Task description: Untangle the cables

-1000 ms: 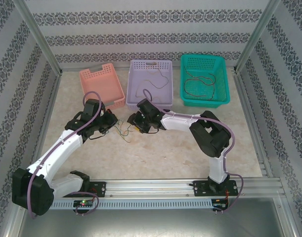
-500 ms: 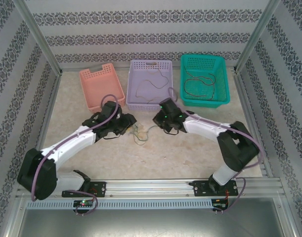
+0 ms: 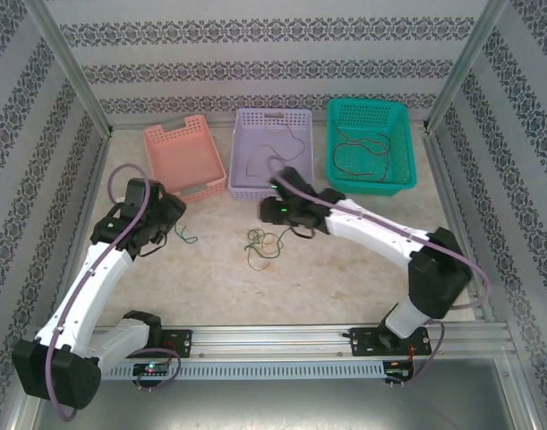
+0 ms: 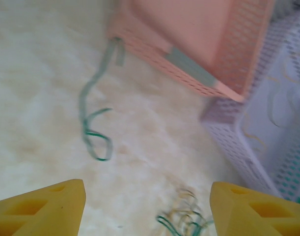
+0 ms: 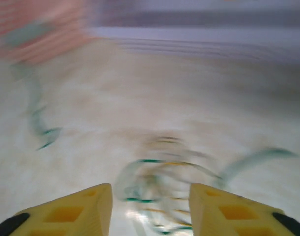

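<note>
Front-left of the lilac basket (image 3: 246, 190) one green cable (image 4: 83, 98) is freed (a knot (image 3: 264, 242) is left before it); left gripper (image 4: 147, 194) and right gripper (image 5: 150, 196) are spread, empty.

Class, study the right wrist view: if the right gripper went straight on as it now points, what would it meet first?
Probably the tangled cables, lying on the table just ahead of the open right gripper; blur leaves the depth uncertain.

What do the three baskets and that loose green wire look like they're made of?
Pink basket, lilac basket, teal basket: likely moulded plastic, matte, with perforated walls. Green wire: thin, holds curls, probably plastic-coated; its core is not visible.
</note>
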You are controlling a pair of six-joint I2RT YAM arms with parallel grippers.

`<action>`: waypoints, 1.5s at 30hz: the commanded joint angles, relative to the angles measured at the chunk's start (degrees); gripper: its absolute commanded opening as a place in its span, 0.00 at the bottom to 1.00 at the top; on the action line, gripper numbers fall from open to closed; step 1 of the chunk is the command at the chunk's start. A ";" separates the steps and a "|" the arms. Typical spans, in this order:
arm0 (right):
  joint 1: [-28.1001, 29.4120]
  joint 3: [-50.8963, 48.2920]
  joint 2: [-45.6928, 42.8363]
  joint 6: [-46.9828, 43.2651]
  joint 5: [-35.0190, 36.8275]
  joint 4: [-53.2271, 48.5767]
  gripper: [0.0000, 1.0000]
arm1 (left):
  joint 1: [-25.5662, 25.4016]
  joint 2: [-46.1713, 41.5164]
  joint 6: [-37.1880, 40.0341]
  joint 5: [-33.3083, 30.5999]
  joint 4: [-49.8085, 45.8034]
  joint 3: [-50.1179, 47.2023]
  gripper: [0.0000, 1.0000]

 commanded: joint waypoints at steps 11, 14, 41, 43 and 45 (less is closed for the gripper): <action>9.39 30.44 33.08 16.20 -20.71 1.85 0.46 | 1.02 -12.69 -8.13 -9.35 -16.49 -0.67 0.65; 10.07 30.16 35.12 29.22 -20.26 5.65 0.45 | 1.04 -13.63 -8.28 -9.13 -17.11 -0.41 0.65; 8.73 33.38 44.69 59.34 -11.73 7.77 0.32 | 1.02 -15.00 -4.85 -7.03 -15.99 2.41 0.61; 8.63 33.86 45.39 59.38 -10.79 8.15 0.25 | 1.02 -15.01 -4.52 -6.56 -15.15 2.40 0.60; 8.54 34.22 45.60 59.17 -10.36 8.51 0.11 | 1.02 -15.02 -3.61 -5.94 -14.07 2.45 0.60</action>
